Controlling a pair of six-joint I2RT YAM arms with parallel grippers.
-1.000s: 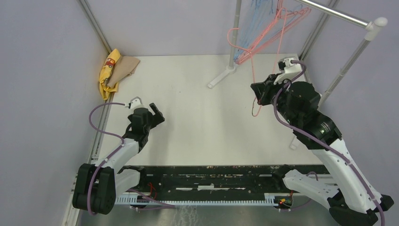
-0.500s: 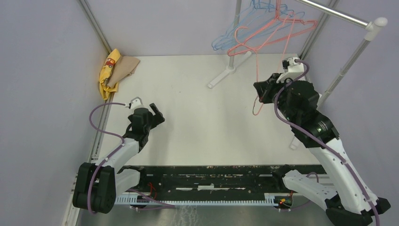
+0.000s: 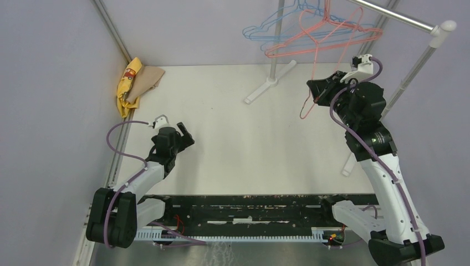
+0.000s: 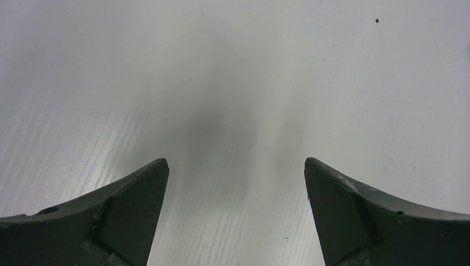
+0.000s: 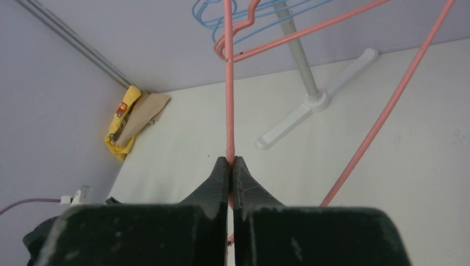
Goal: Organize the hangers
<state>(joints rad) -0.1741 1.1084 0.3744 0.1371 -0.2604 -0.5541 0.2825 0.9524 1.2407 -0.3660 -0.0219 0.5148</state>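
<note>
no readable text, labels, numbers or signs anywhere

White tabletop [image 3: 238, 127] with faint grain, plain pale lilac walls [image 3: 50, 83] on three sides, silver frame rails [image 3: 111, 27] in the far corners, white-and-silver clothes rack [image 3: 443, 27] at far right, yellow cloth [image 3: 126, 86] and tan fabric [image 3: 149, 76] bunched far left, soft even light
</note>
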